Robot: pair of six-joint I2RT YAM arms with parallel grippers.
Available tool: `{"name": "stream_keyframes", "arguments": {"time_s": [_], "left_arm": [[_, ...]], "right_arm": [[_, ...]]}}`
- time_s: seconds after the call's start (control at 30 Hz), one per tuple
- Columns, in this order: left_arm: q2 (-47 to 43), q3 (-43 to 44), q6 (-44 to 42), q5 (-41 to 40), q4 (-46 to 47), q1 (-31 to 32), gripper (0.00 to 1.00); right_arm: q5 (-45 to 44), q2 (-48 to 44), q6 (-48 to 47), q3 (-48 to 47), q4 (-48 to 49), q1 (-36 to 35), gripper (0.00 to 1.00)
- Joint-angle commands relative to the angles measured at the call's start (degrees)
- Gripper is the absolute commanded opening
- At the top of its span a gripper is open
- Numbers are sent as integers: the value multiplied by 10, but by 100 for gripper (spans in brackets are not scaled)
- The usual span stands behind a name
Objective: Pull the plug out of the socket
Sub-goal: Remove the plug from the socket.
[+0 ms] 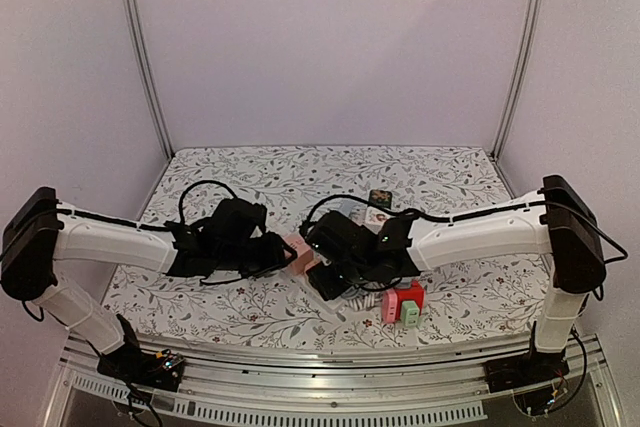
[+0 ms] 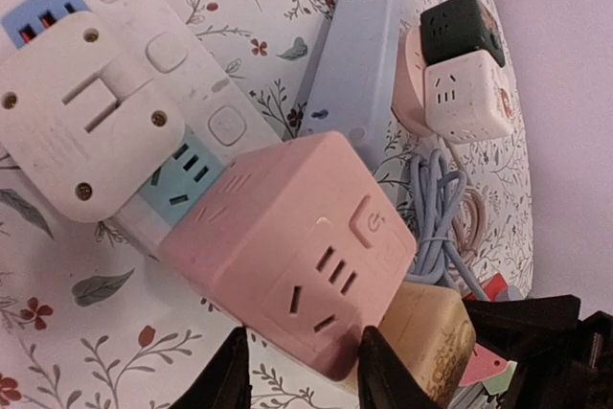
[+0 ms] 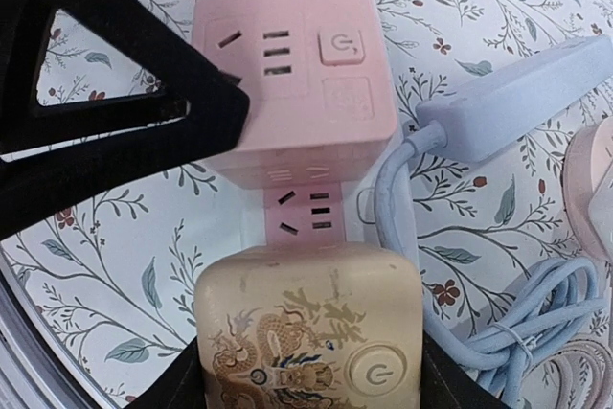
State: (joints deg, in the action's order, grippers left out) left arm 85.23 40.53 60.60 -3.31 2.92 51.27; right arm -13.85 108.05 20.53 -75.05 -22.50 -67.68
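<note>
A pink cube plug (image 2: 297, 246) sits plugged into a white power strip (image 2: 182, 64) with coloured socket faces. My left gripper (image 2: 305, 371) is part shut and braced against one side of the pink cube, not gripping it. Right beside it on the same strip (image 3: 306, 213) stands a beige cube plug (image 3: 306, 332) with a dragon print and a power button. My right gripper (image 3: 311, 380) is shut on that beige cube, its fingers against both sides. In the top view both grippers (image 1: 290, 252) (image 1: 318, 265) meet at mid-table.
A lavender power strip (image 2: 359, 55) with a coiled cable (image 2: 436, 217) lies to the right. Beyond it a white cube (image 2: 465, 93) carries a dark green cube (image 2: 460, 26). Red and green cubes (image 1: 405, 302) sit near the front edge. A white adapter (image 2: 86, 122) occupies the strip's far end.
</note>
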Motion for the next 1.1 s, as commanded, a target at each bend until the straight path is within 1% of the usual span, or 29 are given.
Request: {"name": "stream_keyframes", "arguments": {"time_s": [0.0,0.13,0.5,0.63,0.7,0.73,0.77,0.83,0.9,1.0,1.07], "left_arm": [[12,-22,-16,2,-67,10,36],[12,-23,-15,3,-67,11,36],[8,-23,-17,-4,-70,12,35],[-16,-26,-27,-19,-68,13,36],[-32,-25,-34,-24,-70,13,37],[-39,-24,-39,-25,-70,13,41],[-48,-21,-46,-24,-69,13,47],[-65,-7,-68,-18,-75,13,62],[-83,14,-86,-20,-99,12,73],[-117,44,-115,-38,-147,11,87],[-144,57,-128,-54,-188,6,94]], "right_arm": [[-60,-11,-10,-31,-26,-38,34],[-106,6,-22,-55,-52,-55,34],[-106,7,-9,-56,-51,-55,34],[-109,-18,-9,-53,-51,-55,34],[-114,-35,-8,-51,-54,-53,33],[-115,-44,-6,-48,-58,-50,33],[-116,-60,0,-42,-61,-46,34],[-125,-85,16,-33,-80,-28,33],[-129,-112,37,-20,-103,-2,33],[-143,-161,55,10,-134,43,33],[-146,-194,60,35,-149,79,33]]}}
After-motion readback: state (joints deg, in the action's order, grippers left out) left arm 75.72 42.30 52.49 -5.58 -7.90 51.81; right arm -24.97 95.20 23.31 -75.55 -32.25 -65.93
